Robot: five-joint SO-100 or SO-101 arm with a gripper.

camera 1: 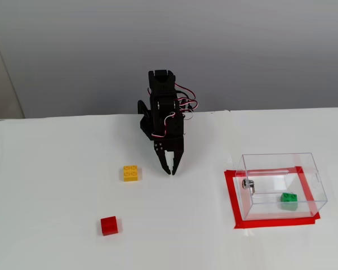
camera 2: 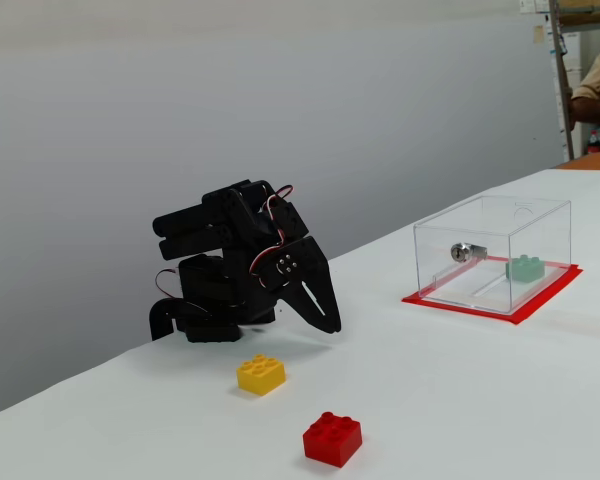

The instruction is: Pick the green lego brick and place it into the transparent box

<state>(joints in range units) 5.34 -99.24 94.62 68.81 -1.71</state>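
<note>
The green lego brick lies inside the transparent box, on its floor near the right side; it also shows through the clear wall in a fixed view. The box stands on a red taped square and has a small metal knob on its left wall. My black gripper is folded back near the arm's base, pointing down at the table, jaws shut and empty. It is well left of the box.
A yellow brick lies just left of the gripper, and a red brick lies nearer the front. Both show in a fixed view. The white table ends at a grey wall behind the arm.
</note>
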